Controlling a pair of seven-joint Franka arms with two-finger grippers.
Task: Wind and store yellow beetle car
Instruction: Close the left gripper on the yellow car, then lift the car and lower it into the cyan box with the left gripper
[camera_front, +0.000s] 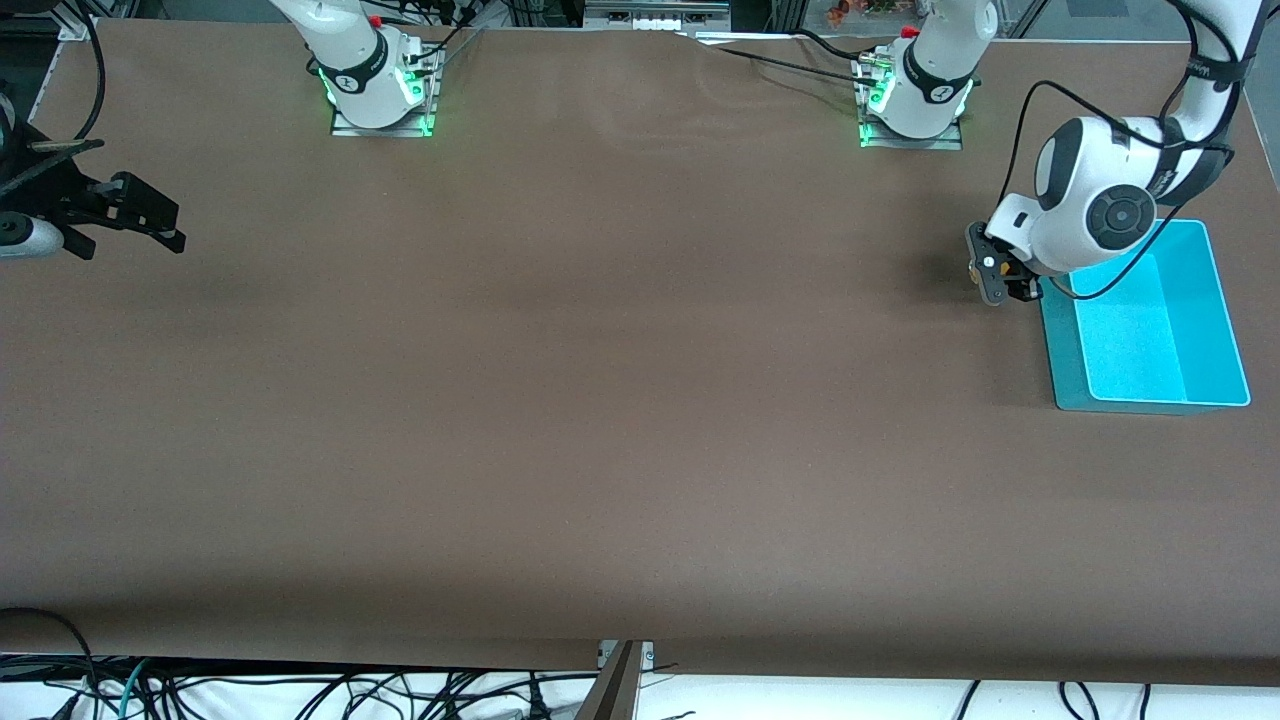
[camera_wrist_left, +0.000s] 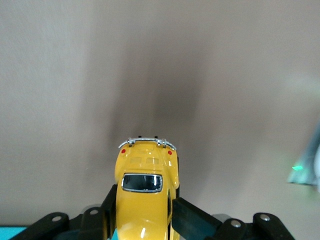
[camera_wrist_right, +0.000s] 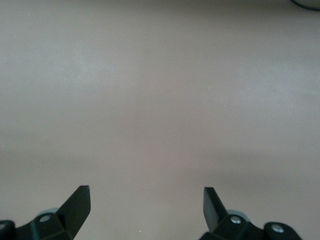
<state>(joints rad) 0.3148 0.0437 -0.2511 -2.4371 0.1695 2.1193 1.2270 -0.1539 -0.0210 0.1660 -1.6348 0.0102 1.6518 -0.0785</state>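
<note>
Left wrist view: left gripper (camera_wrist_left: 145, 220) pinched the glossy, rounded yellow beetle car (camera_wrist_left: 145, 200).
Left gripper beside the turquoise bin (camera_front: 1150, 330); right gripper (camera_wrist_right: 147, 205) waited spread.

Right pincer (camera_wrist_right: 146, 202): only its two dark fingertips (camera_wrist_right: 77, 202) show, at one edge of the right wrist view, spread wide apart.
Between the tips: nothing but bare surface; nothing is gripped.
Finger mounts: black blocks with small round pale fasteners, cut off by the picture's edge.
Desk (camera_wrist_right: 160, 100): a plain brown-grey surface fills the rest of the view, even in tone, with a slightly darker band across it near the fingertips.
One corner: a sliver of a dark curved shape, too little visible to tell what it is.
</note>
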